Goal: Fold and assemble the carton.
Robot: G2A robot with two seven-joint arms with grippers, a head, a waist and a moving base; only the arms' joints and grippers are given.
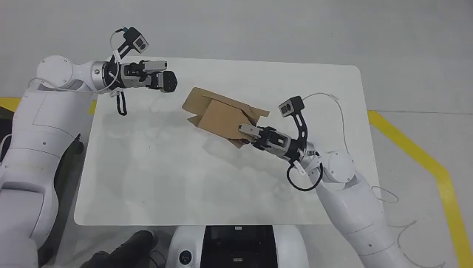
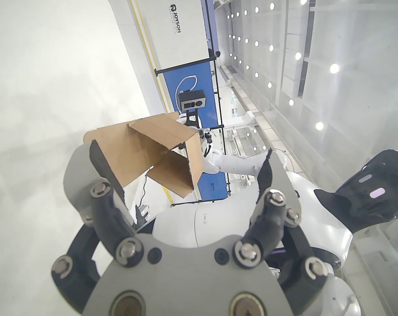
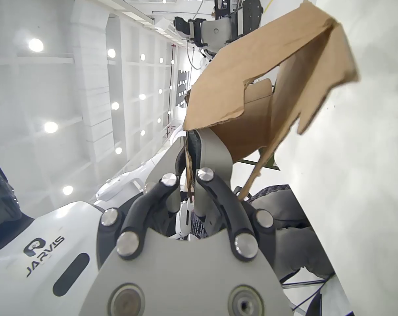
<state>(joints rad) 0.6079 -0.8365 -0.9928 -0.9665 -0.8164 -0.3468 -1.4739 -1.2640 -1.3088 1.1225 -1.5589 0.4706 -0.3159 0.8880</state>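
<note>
Right gripper (image 3: 190,146) is clenched on a flap edge of the brown carton (image 1: 218,113), with its arm reaching in from the lower right of the top view. Half-opened, the carton is near the middle of the tabletop (image 1: 162,179). Its long axis runs upper left to lower right and its open mouth faces upper left. Bare white surface spreads wide toward the lower left. Left gripper (image 1: 171,82), released with fingers spread, hovers near the upper-left edge, aimed at the carton and apart from it.
</note>
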